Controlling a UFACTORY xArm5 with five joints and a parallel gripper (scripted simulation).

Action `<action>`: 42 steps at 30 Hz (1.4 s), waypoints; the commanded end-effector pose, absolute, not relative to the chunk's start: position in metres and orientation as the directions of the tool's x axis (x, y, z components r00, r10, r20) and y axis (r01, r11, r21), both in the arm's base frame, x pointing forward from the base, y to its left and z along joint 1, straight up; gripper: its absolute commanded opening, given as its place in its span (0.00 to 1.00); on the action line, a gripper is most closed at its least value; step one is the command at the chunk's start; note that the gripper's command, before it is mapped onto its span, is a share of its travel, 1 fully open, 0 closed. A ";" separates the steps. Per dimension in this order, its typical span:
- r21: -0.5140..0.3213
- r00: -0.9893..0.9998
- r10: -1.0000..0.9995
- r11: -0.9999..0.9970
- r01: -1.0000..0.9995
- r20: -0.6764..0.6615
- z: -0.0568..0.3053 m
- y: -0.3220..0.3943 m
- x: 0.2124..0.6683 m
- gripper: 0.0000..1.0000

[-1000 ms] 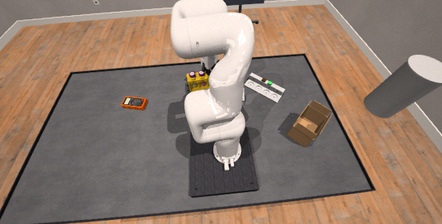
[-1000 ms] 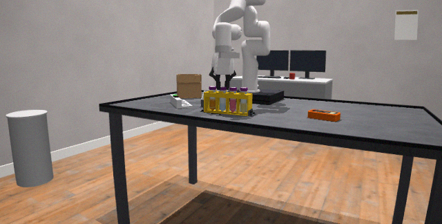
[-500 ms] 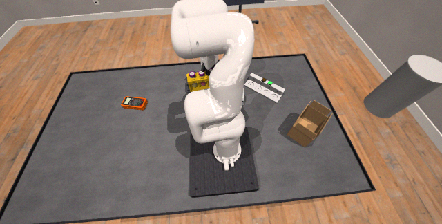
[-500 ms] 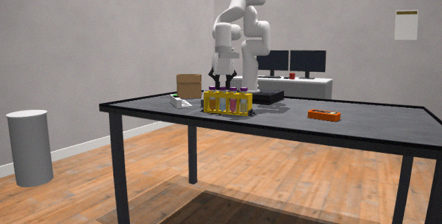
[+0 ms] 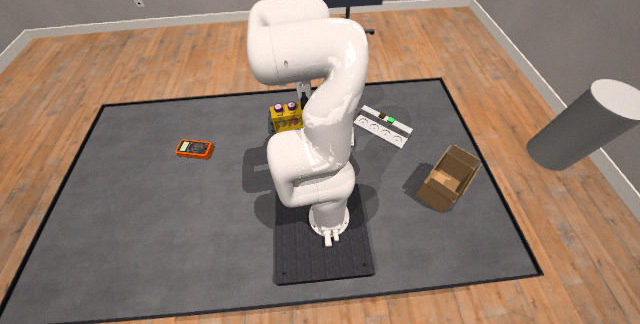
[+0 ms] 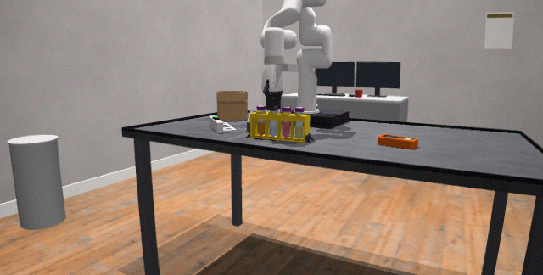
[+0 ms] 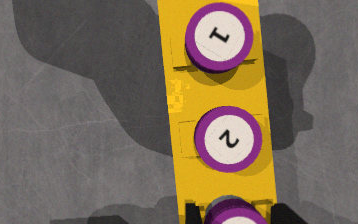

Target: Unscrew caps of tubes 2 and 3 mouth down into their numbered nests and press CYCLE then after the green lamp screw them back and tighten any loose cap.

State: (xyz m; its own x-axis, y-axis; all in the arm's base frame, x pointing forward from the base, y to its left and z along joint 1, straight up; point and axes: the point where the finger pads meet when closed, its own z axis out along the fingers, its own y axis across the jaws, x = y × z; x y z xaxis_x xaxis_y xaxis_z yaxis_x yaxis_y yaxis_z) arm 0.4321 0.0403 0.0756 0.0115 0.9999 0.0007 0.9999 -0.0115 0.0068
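Cap 3 (image 7: 236, 214), small, light, rigid and probably slippery, wants a firm pinch across its purple rim, where the end effector (image 7: 238, 218) straddles it, fingers slightly apart and unclamped.

A yellow rack (image 7: 220, 95) holds tubes with purple caps (image 7: 228, 138) (white tops, black numerals). The worktop (image 5: 150, 204) is dark grey, the meter (image 5: 194, 148) orange, the box (image 5: 448, 178) brown, the arm (image 5: 310, 64) white; tube liquids look orange, pale blue, pink, perhaps yellowish.

Top view: high behind arm base, angled down over whole table. Exterior: distant, table height, facing arm. Wrist: close, straight down. All share yellow rack (image 5: 285, 118) (image 6: 280, 128) (image 7: 217, 105).
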 end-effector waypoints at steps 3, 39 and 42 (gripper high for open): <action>0.011 -0.379 0.925 0.379 0.925 0.002 0.077 0.040 0.434 0.46; 0.011 -0.375 0.927 0.375 0.927 0.002 0.077 0.040 0.434 0.00; 0.011 -0.281 0.960 0.281 0.960 0.003 0.077 0.040 0.434 0.00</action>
State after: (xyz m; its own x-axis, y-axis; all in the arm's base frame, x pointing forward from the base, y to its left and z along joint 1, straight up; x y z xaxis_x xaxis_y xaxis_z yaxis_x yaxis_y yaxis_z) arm 0.4322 0.0403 0.0755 -0.3850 0.9229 -0.0018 0.9229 0.3850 0.0056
